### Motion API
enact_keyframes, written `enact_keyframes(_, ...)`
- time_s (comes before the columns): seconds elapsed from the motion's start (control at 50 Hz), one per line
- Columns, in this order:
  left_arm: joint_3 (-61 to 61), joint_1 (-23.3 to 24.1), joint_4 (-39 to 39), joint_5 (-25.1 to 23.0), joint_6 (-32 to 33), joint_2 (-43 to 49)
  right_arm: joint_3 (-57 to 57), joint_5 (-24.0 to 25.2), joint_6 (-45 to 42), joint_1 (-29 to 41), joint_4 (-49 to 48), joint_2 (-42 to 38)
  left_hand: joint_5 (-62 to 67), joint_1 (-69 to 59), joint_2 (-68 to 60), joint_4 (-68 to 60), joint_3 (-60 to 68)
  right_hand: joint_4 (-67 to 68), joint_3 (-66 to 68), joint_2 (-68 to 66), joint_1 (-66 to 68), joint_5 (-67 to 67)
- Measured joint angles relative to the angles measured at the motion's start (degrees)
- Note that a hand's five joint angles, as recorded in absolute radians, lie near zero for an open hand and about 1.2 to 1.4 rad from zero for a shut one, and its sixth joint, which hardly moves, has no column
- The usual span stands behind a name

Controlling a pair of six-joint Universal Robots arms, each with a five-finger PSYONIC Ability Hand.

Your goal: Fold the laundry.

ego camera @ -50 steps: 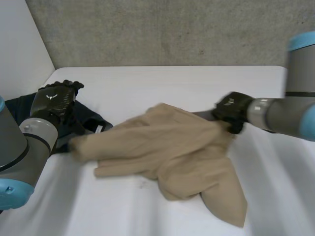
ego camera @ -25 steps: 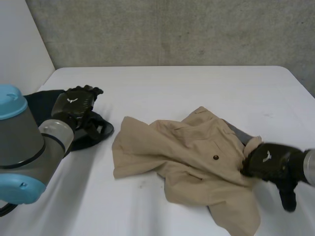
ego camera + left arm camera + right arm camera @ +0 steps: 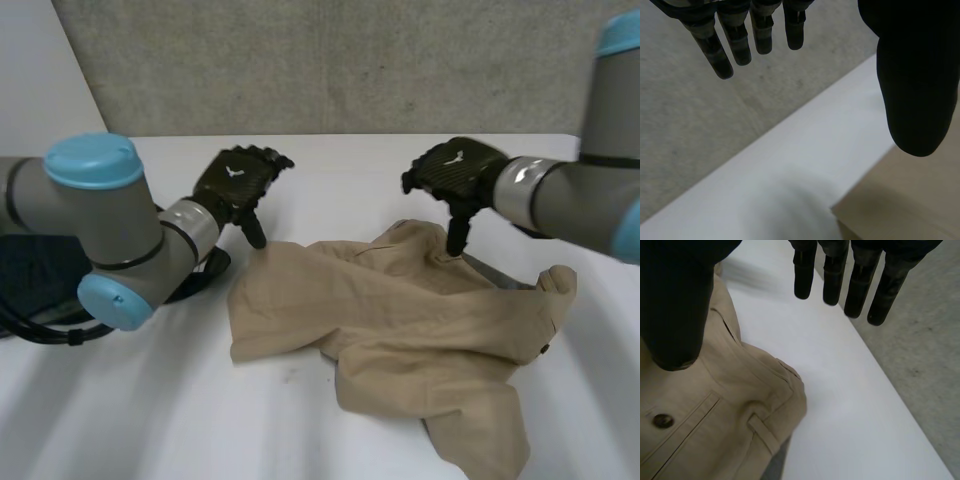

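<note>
A tan pair of trousers (image 3: pixel 400 320) lies crumpled on the white table (image 3: pixel 330 170), right of the middle. My left hand (image 3: pixel 238 182) hovers above the cloth's far left corner, open, its fingers (image 3: pixel 722 45) straight and its thumb (image 3: pixel 917 85) over the tan edge (image 3: pixel 900 200). My right hand (image 3: pixel 455 175) hangs above the far edge of the trousers, open too, with its fingers (image 3: pixel 840 275) straight and holding nothing. Under its thumb (image 3: pixel 675 305) lie a waistband corner with a belt loop (image 3: pixel 762 432) and a buttoned pocket (image 3: pixel 662 420).
A dark garment (image 3: pixel 45 270) lies at the table's left edge behind my left arm (image 3: pixel 110 240). A grey lining (image 3: pixel 490 272) shows under the trousers' right side. Bare tabletop runs along the far side and the front left. A concrete wall (image 3: pixel 350 60) stands behind.
My right hand has let go of the trousers and swung from their right end up to their far edge. My left hand has moved right from the dark garment to the cloth's left corner.
</note>
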State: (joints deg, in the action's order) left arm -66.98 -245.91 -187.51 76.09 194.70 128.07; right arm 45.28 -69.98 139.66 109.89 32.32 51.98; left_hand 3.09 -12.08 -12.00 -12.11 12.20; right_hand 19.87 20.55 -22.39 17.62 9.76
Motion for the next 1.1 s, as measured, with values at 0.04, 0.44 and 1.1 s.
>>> enact_keyframes(0.04,0.7,0.4,0.6,-0.8,0.1,1.7,-4.0,-0.4,0.1,1.1,-0.2,-4.7,0.0,0.0,0.0,0.0,0.0,-3.1,-3.8,4.7,-2.7,-3.1)
enact_keyframes(0.44,0.5,0.9,5.3,-1.3,5.5,7.0,-20.4,-1.0,0.0,2.4,-4.0,-26.3,42.3,-45.9,-43.8,-43.7,43.4,4.3,4.2,-2.7,4.4,4.0)
enact_keyframes(1.1,1.4,2.5,-25.1,13.2,6.0,-18.3,-26.3,-10.7,10.5,2.4,-31.2,-3.6,53.0,-53.1,-56.5,-56.5,56.1,48.2,46.6,-45.1,38.0,46.9)
